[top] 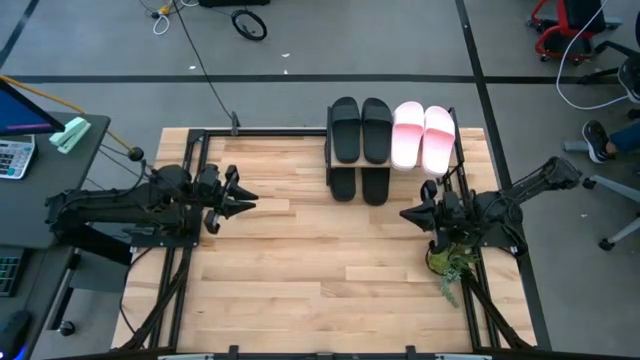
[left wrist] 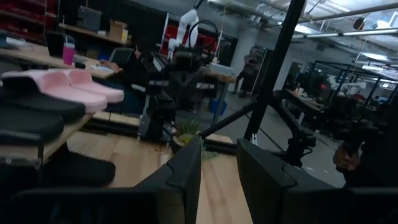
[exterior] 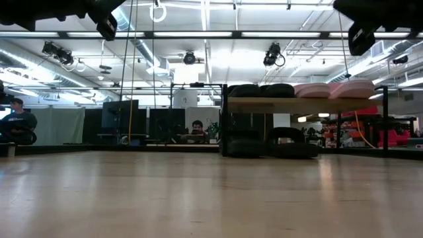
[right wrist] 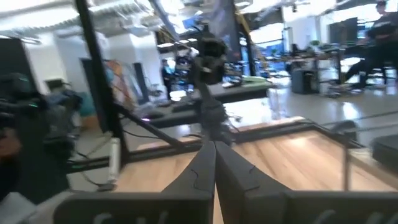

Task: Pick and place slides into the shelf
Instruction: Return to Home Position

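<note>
Light wood covers the big bench [top: 300, 260], and grey floor lies all around it. At 12 o'clock on the bench stands the shelf [exterior: 291, 104]. Its top board holds the top black slides [top: 361, 128], a pair lying side by side. Just beside them, toward 3 o'clock, lie the two pink slides [top: 423, 135]. Under the top board sit the lower black slides [top: 360, 185], right below the other black pair. The left end effector [top: 248, 198] hangs above the wood at 9 o'clock and points toward 3 o'clock. Its fingers have a narrow gap and hold nothing. The right end effector [top: 405, 213] hangs at 3 o'clock and points toward 9 o'clock. Its fingers are pressed together and hold nothing. A small green plant [top: 447, 262] sits by the right arm near 4 o'clock. Far behind the bench, a person [exterior: 196, 127] sits at a desk.
</note>
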Motion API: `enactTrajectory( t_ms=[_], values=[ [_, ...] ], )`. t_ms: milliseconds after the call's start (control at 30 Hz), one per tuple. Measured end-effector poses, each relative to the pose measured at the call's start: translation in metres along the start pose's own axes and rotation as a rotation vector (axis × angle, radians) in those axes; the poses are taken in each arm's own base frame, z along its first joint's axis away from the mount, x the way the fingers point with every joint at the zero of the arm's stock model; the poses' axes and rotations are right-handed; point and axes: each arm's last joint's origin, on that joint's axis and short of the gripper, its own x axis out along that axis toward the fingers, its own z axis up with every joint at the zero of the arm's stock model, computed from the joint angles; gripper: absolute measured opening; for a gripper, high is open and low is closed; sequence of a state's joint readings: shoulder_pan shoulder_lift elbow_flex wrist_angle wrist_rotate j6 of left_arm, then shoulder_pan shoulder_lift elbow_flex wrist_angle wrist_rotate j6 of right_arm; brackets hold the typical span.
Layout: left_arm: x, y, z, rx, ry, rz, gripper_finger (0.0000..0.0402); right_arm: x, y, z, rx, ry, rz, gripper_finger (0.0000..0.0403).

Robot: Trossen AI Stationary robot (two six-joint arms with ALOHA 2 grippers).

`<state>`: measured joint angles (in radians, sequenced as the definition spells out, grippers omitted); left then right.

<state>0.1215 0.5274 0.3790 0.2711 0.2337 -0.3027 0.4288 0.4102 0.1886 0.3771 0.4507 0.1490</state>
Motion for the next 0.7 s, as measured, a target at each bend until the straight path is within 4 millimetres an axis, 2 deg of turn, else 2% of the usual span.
enactTrajectory(
  t_ms=[100, 300, 500, 700],
  values=[
    [0.000, -0.001, 0.002, 0.005, -0.020, -0.006, 0.0107, 0.002, -0.005, 0.000, -0.033, 0.003, -0.031, 0.0013],
    [0.000, -0.001, 0.002, 0.005, -0.017, -0.005, 0.0107, 0.005, -0.013, 0.000, -0.138, 0.016, 0.027, 0.0013],
    [-0.003, -0.002, 0.004, 0.008, -0.034, -0.011, 0.0107, 0.006, -0.022, -0.003, -0.080, 0.056, -0.049, 0.0013],
    [-0.016, -0.007, 0.010, 0.020, -0.077, -0.024, 0.0107, 0.006, -0.024, -0.003, -0.079, 0.056, -0.060, 0.0013]
  ],
)
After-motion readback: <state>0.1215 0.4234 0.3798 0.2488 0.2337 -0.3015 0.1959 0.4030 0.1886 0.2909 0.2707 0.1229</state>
